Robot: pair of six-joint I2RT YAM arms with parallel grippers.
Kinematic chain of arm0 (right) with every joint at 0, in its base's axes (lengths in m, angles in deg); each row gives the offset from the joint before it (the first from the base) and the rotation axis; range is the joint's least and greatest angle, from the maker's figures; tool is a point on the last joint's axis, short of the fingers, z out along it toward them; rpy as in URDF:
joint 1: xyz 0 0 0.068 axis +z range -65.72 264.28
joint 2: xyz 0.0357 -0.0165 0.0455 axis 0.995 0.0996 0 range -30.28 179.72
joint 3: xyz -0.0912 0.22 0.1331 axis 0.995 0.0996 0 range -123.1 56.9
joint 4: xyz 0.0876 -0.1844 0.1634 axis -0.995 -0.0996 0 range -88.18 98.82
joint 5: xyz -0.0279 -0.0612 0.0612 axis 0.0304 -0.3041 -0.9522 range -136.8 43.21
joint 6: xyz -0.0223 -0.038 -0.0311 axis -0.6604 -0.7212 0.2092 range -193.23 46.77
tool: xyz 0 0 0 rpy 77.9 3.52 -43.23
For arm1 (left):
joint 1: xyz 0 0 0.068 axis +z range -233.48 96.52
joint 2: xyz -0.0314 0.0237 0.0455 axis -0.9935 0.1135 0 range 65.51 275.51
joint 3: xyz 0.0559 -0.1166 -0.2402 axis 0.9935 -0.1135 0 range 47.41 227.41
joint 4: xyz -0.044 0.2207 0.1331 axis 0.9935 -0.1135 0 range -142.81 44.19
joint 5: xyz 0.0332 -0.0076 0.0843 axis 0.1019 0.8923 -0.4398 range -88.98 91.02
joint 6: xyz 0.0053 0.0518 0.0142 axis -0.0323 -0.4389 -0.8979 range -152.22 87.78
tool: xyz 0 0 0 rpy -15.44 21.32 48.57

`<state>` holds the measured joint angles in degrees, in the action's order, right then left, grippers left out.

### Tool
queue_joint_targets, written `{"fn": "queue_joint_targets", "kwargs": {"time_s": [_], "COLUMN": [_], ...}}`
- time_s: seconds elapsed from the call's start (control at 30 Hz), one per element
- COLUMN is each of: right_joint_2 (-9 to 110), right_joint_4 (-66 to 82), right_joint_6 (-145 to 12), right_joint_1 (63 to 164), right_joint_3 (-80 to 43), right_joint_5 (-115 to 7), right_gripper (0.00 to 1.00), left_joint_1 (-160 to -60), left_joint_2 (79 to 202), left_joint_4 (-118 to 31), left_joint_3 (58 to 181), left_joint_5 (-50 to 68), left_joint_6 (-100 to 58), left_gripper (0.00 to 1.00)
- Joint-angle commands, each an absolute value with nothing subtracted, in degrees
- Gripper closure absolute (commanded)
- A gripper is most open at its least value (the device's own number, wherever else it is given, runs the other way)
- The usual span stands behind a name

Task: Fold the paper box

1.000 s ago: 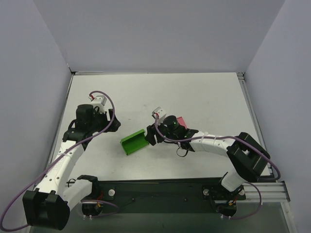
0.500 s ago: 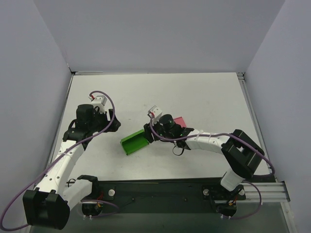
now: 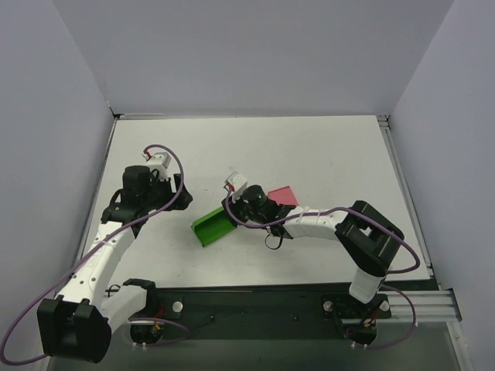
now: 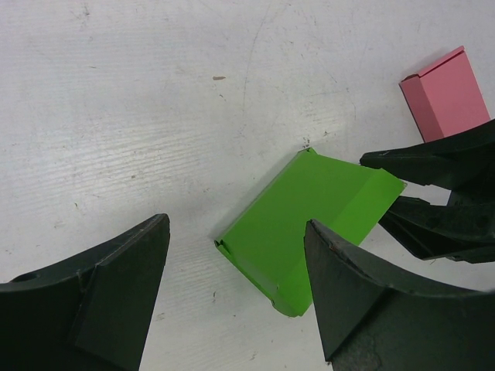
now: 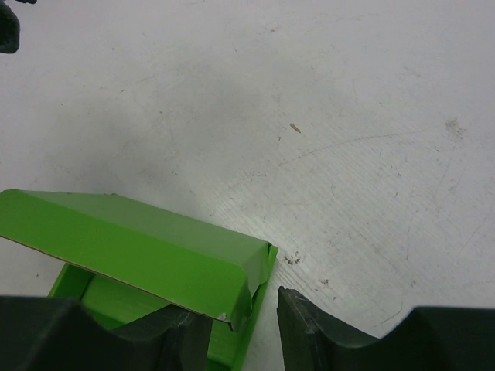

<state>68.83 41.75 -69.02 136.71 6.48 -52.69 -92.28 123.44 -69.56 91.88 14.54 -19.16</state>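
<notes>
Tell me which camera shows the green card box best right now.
Left wrist: the bright green thin-card box sits mid-frame, nearly whole, the right hand at one end. Top external shows it small, one end at that hand; right wrist shows only one end, cropped.

The bright green paper box (image 5: 131, 247) lies on the scratched white table (image 5: 348, 154). One black finger of the right gripper (image 5: 241, 328) is tucked under the box's folded top. The other finger is just outside the box's end wall, not quite touching.
</notes>
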Motion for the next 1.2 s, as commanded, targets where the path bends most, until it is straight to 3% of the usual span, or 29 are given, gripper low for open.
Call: {"fn": "queue_joint_targets", "kwargs": {"time_s": [0.0, 0.23, 0.33, 0.5, 0.87, 1.17], "right_joint_2": [69.6, 70.7, 70.4, 69.8, 68.0, 68.2], "right_joint_4": [47.8, 50.7, 52.1, 55.8, 62.0, 64.5], "right_joint_6": [-70.9, -70.6, -70.4, -68.6, -70.6, -71.4], "right_joint_1": [137.8, 138.1, 138.1, 138.7, 146.1, 148.5], "right_joint_3": [4.8, 5.2, 5.9, 9.1, 14.7, 16.6], "right_joint_5": [-49.3, -48.0, -47.5, -42.4, -6.5, -0.1], "right_gripper": [0.65, 0.92, 1.00, 1.00, 1.00, 1.00], "left_joint_1": [-91.9, -92.0, -92.0, -91.9, -94.0, -98.2], "left_joint_2": [123.6, 124.2, 124.2, 124.2, 127.8, 130.5], "left_joint_4": [-67.3, -67.4, -67.3, -67.3, -68.2, -57.6], "left_joint_3": [91.8, 91.9, 91.8, 91.8, 92.6, 85.2], "left_joint_5": [15.0, 15.4, 15.4, 15.6, 19.7, 24.7], "left_joint_6": [-19.8, -19.8, -19.8, -19.7, -9.4, 2.2], "left_gripper": [0.20, 0.20, 0.20, 0.20, 0.20, 0.21]}}
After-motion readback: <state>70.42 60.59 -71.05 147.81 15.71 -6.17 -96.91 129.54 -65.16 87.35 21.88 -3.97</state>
